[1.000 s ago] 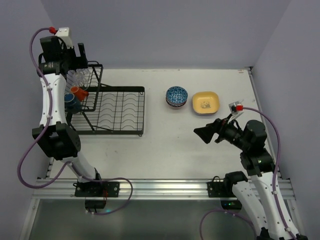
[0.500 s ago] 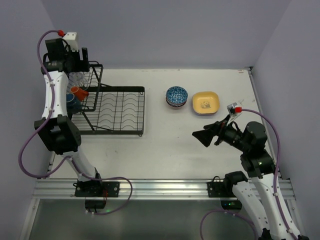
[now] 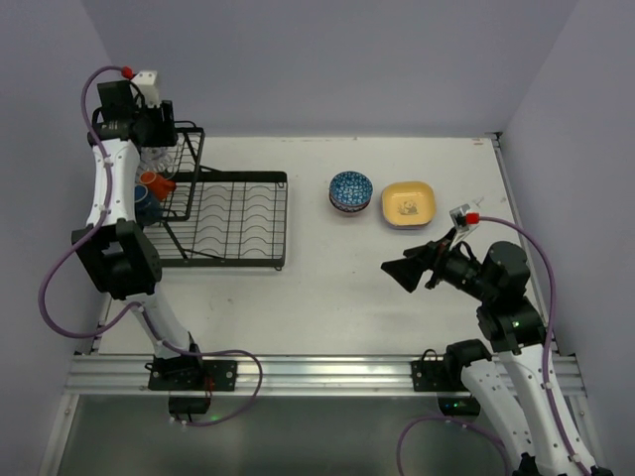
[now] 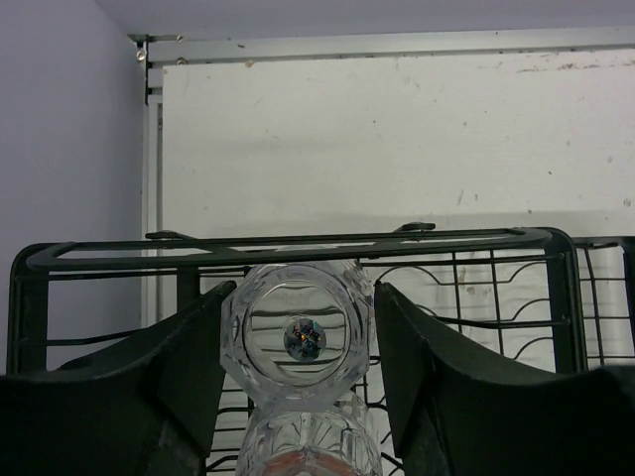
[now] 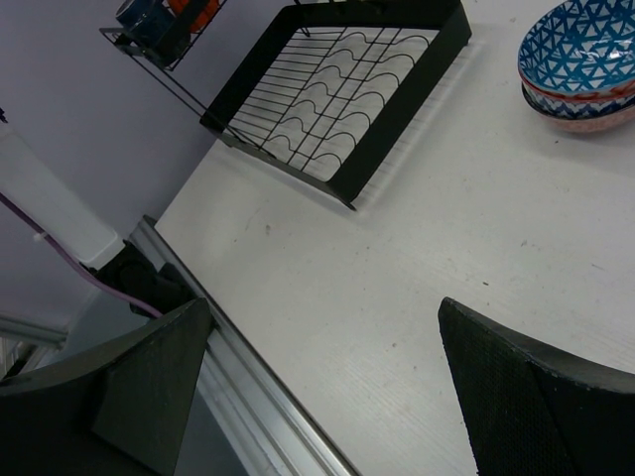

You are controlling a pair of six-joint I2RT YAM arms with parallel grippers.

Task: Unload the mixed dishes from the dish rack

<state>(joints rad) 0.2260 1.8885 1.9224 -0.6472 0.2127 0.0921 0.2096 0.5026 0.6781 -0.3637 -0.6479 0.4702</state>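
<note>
The black wire dish rack sits at the left of the table, and its flat slotted tray holds nothing. In its raised basket are an orange mug, a dark mug and clear glasses. My left gripper reaches into that basket. In the left wrist view its fingers press close on both sides of a clear glass lying bottom-first toward the camera. A second glass lies just below it. My right gripper hovers open over bare table, holding nothing.
A stack of patterned bowls with a blue-white one on top and a yellow plate stand on the table at the back right. The rack's flat tray and the bowls show in the right wrist view. The table's near rail runs below the right gripper.
The left gripper has shifted slightly deeper over the raised basket and its fingers have drawn in around the clear glass. The right arm has stayed almost still.
</note>
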